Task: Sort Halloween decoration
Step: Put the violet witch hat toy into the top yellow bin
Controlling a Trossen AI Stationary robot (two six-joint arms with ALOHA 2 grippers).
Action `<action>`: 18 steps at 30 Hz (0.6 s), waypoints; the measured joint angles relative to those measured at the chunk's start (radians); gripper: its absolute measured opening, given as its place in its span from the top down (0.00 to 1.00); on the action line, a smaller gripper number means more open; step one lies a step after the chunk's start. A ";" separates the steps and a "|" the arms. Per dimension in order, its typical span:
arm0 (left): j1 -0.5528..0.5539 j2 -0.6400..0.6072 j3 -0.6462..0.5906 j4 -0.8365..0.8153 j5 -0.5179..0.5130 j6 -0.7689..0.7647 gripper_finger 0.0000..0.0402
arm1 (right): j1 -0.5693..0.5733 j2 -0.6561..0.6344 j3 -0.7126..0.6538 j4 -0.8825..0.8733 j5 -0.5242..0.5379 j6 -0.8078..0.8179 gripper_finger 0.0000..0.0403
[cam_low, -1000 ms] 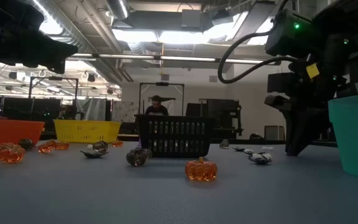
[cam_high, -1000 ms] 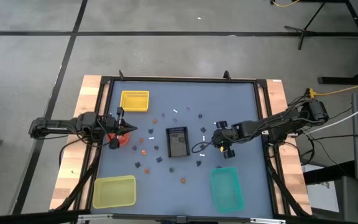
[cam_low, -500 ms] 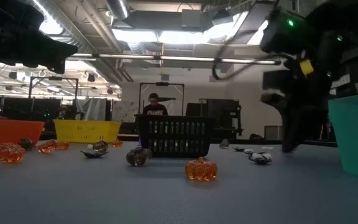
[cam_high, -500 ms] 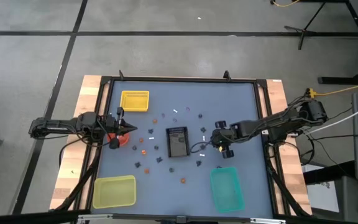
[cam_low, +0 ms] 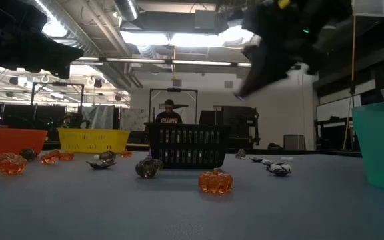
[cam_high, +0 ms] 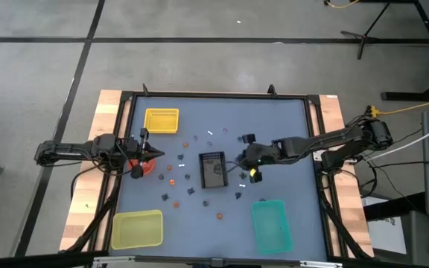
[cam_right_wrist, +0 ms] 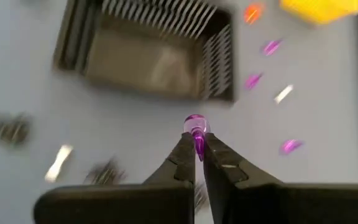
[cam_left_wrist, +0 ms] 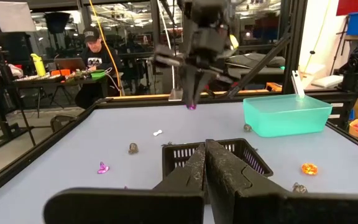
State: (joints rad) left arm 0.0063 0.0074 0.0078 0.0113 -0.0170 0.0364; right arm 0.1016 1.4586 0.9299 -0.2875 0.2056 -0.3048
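The right gripper point(cam_right_wrist: 196, 144), raised just right of the black slotted plastic basket point(cam_high: 212, 169), is clamped on a small translucent purple trinket point(cam_right_wrist: 195, 127). The left gripper point(cam_left_wrist: 205, 163) is closed and empty, above the table's point(cam_high: 289, 123) left edge. Other small trinkets lie scattered around the basket.

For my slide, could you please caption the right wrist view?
Right gripper fingers pinch a purple trinket above the table, near the black basket.
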 joint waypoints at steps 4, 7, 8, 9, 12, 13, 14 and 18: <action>0.000 0.000 0.000 0.000 0.000 0.000 1.00 | -0.062 0.000 0.005 0.169 -0.016 -0.039 0.97; 0.000 0.000 0.000 0.000 0.000 0.000 1.00 | -0.120 0.007 0.005 0.290 -0.063 -0.061 0.97; 0.000 0.000 0.000 0.000 0.000 0.000 1.00 | -0.141 0.010 0.005 0.327 -0.085 -0.071 0.97; 0.000 0.000 0.000 0.000 0.000 0.000 1.00 | -0.161 0.019 0.005 0.382 -0.110 -0.076 0.97; 0.000 0.000 0.000 0.001 0.000 0.000 1.00 | -0.219 0.057 0.006 0.535 -0.185 -0.086 0.97; 0.000 0.000 0.000 0.001 0.000 0.000 1.00 | -0.236 0.076 0.006 0.606 -0.210 -0.086 0.97; 0.000 0.000 0.000 0.001 0.000 0.000 1.00 | -0.253 0.096 0.006 0.668 -0.236 -0.086 0.97; 0.000 -0.001 0.000 0.002 0.000 0.000 1.00 | -0.308 0.197 0.006 0.924 -0.300 -0.086 0.97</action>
State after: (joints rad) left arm 0.0061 0.0067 0.0074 0.0132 -0.0171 0.0368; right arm -0.2068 1.6560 0.9360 0.6362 -0.0946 -0.3910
